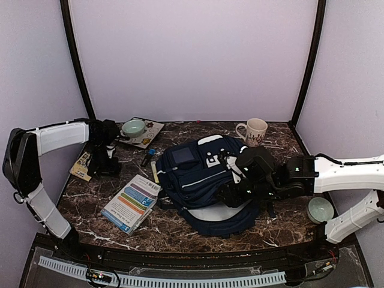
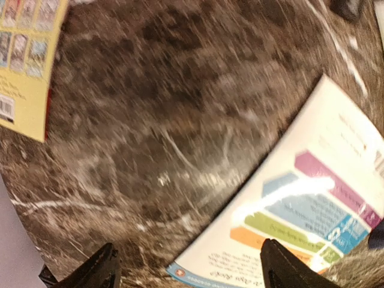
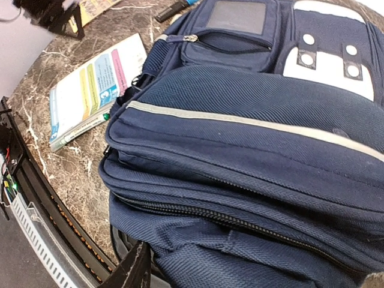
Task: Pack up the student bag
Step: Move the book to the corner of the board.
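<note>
Student bag (image 1: 195, 180) awaits packing

Soft and floppy, it lies flat at the centre of the bench (image 1: 180, 231); its zipper edge looks the surest hold. Right claw (image 3: 255, 275) hangs spread over it; left claw (image 2: 192, 270) spread, empty.

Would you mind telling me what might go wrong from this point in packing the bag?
1. The large navy-blue fabric backpack looks zipped shut, so nothing can go in yet.
2. The thin colourful workbook lies flat on the marble table; the open jaws of the left arm may slide off it.
3. The pale green bowl sits close beside the right arm; a swing could knock it.
</note>
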